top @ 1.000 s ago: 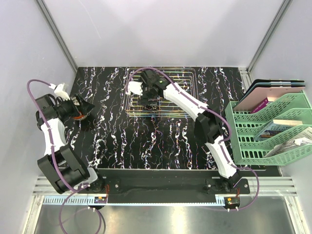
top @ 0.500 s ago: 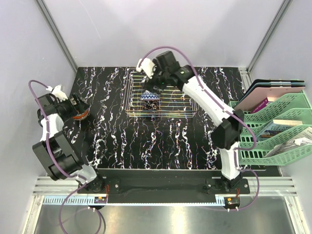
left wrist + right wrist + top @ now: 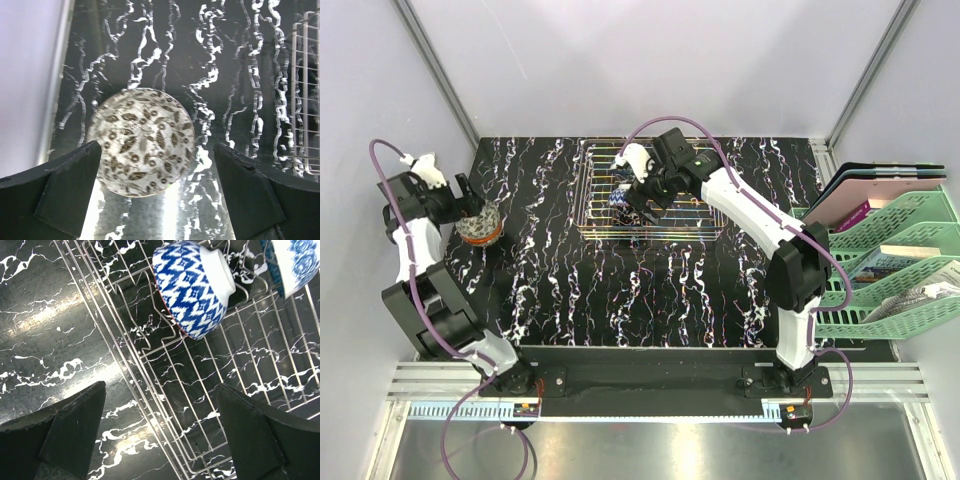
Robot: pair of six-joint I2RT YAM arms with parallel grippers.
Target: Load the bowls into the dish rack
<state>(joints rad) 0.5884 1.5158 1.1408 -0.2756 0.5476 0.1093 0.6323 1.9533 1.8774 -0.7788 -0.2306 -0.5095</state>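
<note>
While the left pincer [image 3: 157, 150] and right pincer [image 3: 161, 390] stand spread, the black white-veined surface [image 3: 570, 290] carries the dish rack [image 3: 705, 165] between pale walls [image 3: 620, 60].

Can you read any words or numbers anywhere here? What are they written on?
No words or numbers can be read anywhere.
On the papers in the green plastic stacked trays: any print is too small to read.
On the blue-and-white patterned bowl and the round leaf-patterned bowl: patterns only, no writing.
</note>
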